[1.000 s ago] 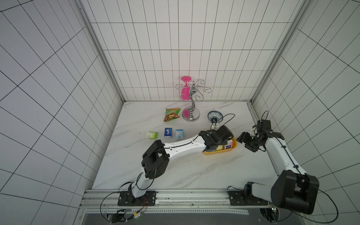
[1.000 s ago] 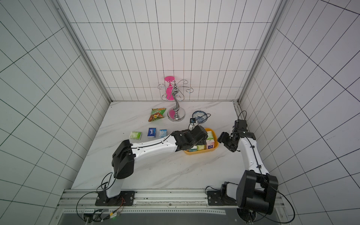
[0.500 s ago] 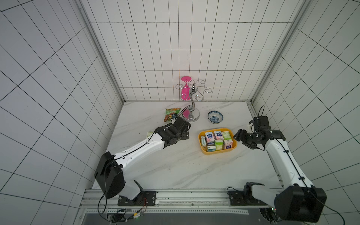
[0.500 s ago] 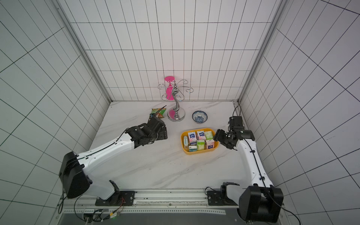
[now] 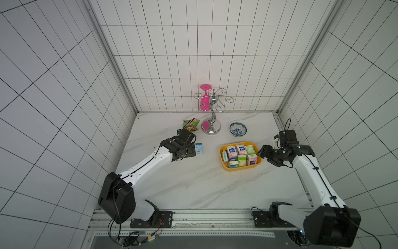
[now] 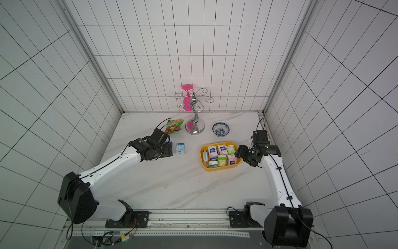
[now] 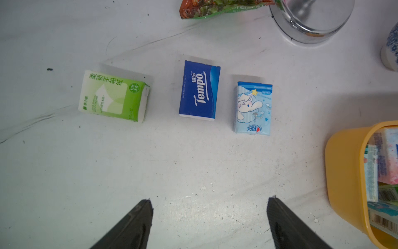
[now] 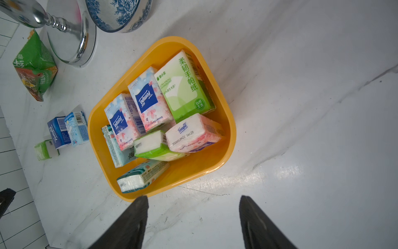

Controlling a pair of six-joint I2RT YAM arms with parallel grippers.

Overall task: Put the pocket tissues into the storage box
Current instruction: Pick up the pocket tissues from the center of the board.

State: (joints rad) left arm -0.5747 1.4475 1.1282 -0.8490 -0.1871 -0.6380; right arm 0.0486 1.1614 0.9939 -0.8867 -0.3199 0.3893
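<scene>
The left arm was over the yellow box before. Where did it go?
The left claw swung away from the storage box and now hovers open above three loose pocket tissues. The right claw barely moved; the box and tissues stayed put.

Bare table (image 7: 193,172) fronts loose packets (image 7: 199,90); snack bag (image 7: 215,8) perhaps crowds behind.

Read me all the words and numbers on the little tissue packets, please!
"Tempo": dark blue plastic-wrapped packet on the table.
"柔韧手帕纸": green-white plastic-wrapped packet on the table.
"Tempo": pink-flowered white packet in the yellow-orange plastic box.
"柔韧手帕纸": second green-white packet, in the box.
"Tempo", "16:29": pink-white packet, in the box.
Too blurred: light blue cartoon packet; green-orange snack bag.
</scene>
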